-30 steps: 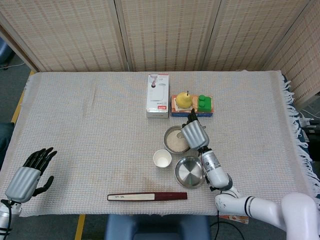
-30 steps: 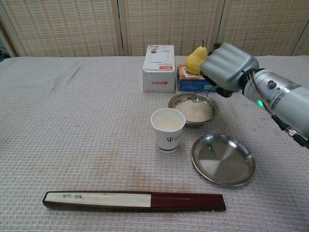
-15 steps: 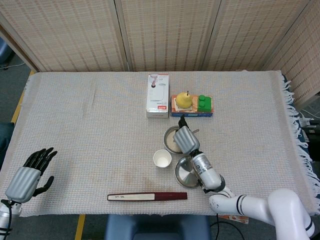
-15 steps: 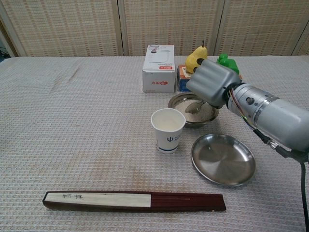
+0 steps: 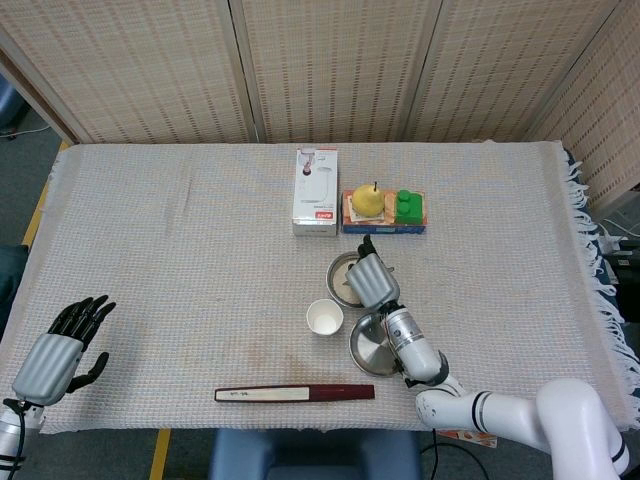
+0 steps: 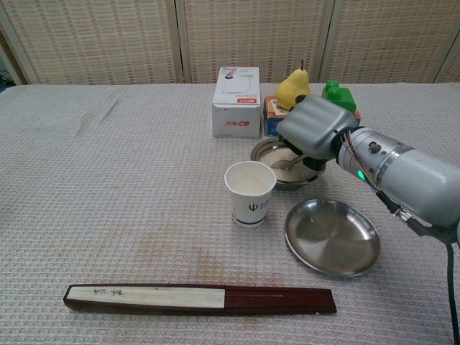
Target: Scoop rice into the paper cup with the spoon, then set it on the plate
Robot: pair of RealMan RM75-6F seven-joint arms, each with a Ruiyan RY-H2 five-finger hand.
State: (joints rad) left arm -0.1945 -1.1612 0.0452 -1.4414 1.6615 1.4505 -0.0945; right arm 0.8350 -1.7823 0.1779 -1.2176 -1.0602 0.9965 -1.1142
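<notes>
A white paper cup [image 6: 250, 193] [image 5: 324, 317] stands upright in the middle of the table. Just behind it to the right sits a metal bowl of rice [image 6: 282, 162] [image 5: 343, 275]. My right hand [image 6: 314, 131] [image 5: 371, 280] hangs over that bowl and holds a metal spoon [image 6: 290, 164], whose scoop dips into the rice at the bowl's left side. A bare metal plate [image 6: 332, 236] [image 5: 372, 345] lies in front of the bowl, right of the cup. My left hand [image 5: 50, 355] rests open at the table's near left corner, far from everything.
A white box [image 6: 237, 101] stands behind the bowl, with a pear [image 6: 292, 88] and a green block [image 6: 338, 95] on a flat box to its right. A folded dark fan [image 6: 199, 299] lies along the front edge. Woven screens close off the back.
My right hand has swung left from the bowl's far right side and dropped lower, bringing the spoon down into the rice. The left hand has stayed put.
</notes>
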